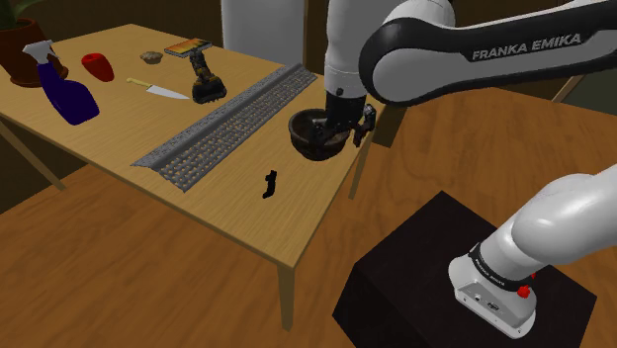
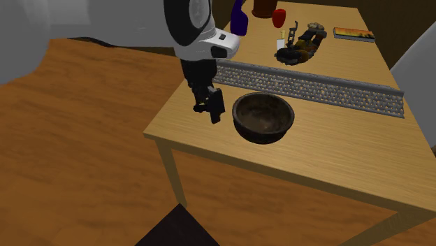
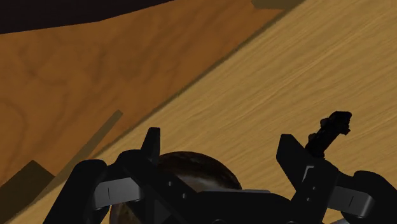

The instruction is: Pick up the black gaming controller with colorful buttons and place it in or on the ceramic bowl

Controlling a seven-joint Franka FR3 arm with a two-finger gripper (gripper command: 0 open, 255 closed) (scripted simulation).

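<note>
With its fingers apart and empty beside the bowl point(image 3: 191, 167), the end effector point(image 3: 218, 144) should pinch the small controller point(image 3: 328, 129), likely light, stiff and slippery, across its narrow body.

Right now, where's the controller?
Shoulder view: the controller lies on the bare table, apart from the dark bowl toward the picture's lower left, just right of the long grey strip.
</note>
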